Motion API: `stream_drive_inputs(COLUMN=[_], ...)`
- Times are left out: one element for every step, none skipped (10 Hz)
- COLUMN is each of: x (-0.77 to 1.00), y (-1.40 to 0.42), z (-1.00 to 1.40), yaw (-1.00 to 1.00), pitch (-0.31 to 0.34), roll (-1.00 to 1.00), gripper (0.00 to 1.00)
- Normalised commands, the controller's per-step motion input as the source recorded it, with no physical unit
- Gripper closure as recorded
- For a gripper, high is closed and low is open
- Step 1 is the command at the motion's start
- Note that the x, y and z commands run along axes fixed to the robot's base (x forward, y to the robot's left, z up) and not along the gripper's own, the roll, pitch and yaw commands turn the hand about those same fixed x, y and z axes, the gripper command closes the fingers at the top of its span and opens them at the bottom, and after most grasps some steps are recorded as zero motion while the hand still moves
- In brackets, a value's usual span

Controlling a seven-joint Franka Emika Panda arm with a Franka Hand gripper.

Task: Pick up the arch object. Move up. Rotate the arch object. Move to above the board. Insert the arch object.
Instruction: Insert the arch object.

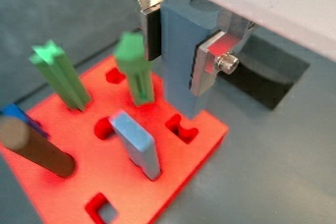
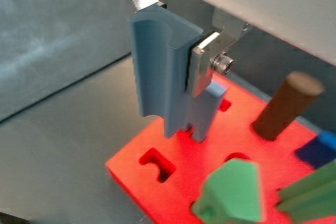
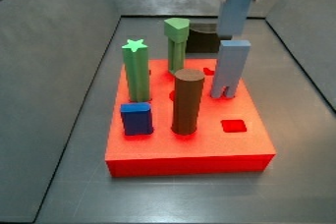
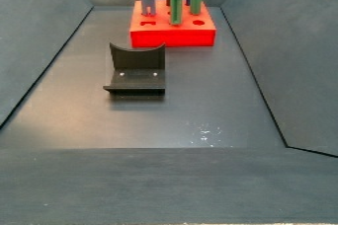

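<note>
My gripper [image 1: 179, 56] is shut on the blue-grey arch object [image 1: 182, 33], which hangs upright. Both wrist views show the silver fingers clamping its flat sides [image 2: 164, 71]. In a side view the arch [image 3: 231, 67] hangs over the far right part of the red board [image 3: 197, 161], with the gripper [image 3: 238, 22] straight above it. Below it, the legs of a light blue piece reach the board's top; I cannot tell whether they are in a hole. An arch-shaped hole [image 2: 157, 164] shows in the board [image 2: 132, 177] near the legs.
On the board stand a green star post [image 3: 136, 66], a green post [image 3: 178, 39], a brown cylinder [image 3: 188, 100] and a blue block [image 3: 136, 118]. The dark fixture [image 4: 134, 71] stands on the floor apart from the board [image 4: 172, 37]. Grey bin walls slope up around.
</note>
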Motion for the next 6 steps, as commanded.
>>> stream_drive_inputs(x=[0.28,0.03,-0.04,-0.15,-0.03,-0.01], y=[0.07,0.06,0.02,0.0,0.0,0.0], z=[-0.52,-0.46,-0.47,-0.43,-0.37,-0.25], yaw=[0.0,0.0,0.11,0.17,0.07,0.0], pitch=[0.0,0.0,0.029,0.08,0.041,-0.003], roll=[0.02,0.05,0.24,0.36,0.2,0.0], gripper=[1.0,1.0,1.0,1.0,1.0,1.0])
